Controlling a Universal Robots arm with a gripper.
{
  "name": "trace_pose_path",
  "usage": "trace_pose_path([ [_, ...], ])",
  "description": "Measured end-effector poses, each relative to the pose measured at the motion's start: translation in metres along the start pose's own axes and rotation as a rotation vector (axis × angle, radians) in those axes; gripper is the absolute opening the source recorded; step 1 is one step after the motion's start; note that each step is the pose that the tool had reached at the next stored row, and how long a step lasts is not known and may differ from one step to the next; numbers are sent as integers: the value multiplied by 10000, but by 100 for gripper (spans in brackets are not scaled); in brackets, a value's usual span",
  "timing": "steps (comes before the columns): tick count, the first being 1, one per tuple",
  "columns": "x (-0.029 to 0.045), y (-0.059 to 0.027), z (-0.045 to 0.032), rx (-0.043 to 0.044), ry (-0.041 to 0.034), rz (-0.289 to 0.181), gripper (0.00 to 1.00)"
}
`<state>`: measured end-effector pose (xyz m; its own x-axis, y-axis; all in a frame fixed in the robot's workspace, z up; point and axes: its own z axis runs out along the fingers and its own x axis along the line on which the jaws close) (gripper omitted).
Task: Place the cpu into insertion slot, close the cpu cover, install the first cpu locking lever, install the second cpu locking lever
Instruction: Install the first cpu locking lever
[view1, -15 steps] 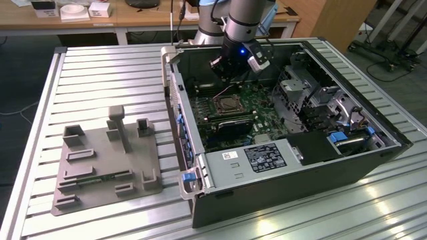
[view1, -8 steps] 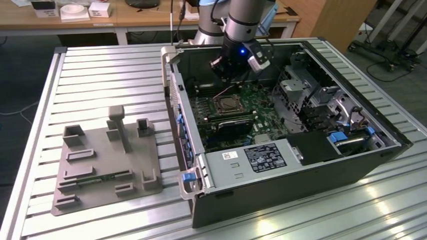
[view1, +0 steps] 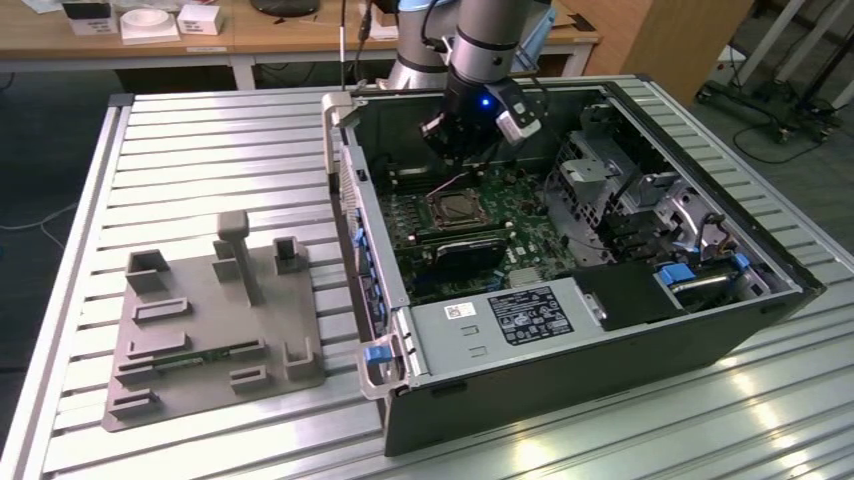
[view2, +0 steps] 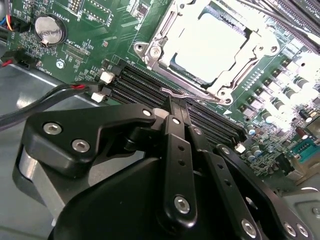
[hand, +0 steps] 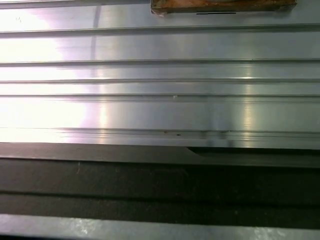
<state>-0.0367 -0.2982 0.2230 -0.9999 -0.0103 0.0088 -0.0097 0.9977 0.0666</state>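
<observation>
- Broadly, a slatted metal table carries an open case lying on its side, with a grey fixture plate beside it toward the exterior view's left.
- The arm reaches down into the case over the green board.
- The gripper hangs just above the slot.
- In the second wrist view the gripper has its black fingers pressed together, with no gap showing at the tips.
- The tips sit over the long memory slots, right at the near edge of the slot.
- The cover lies flat and closed on the slot.
- The cpu sits in the slot, its pale top showing through the cover's window, just beyond the fingertips.
- A thin lever rod runs along the socket's edge at the tips; the fingers do not nip it.
</observation>
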Motion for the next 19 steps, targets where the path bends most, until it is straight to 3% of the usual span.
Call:
trace_pose_path([
  [11,0,6,-14,-211,0,-34,10],
  [19,-1,28,-73,-244,-2,-43,10],
])
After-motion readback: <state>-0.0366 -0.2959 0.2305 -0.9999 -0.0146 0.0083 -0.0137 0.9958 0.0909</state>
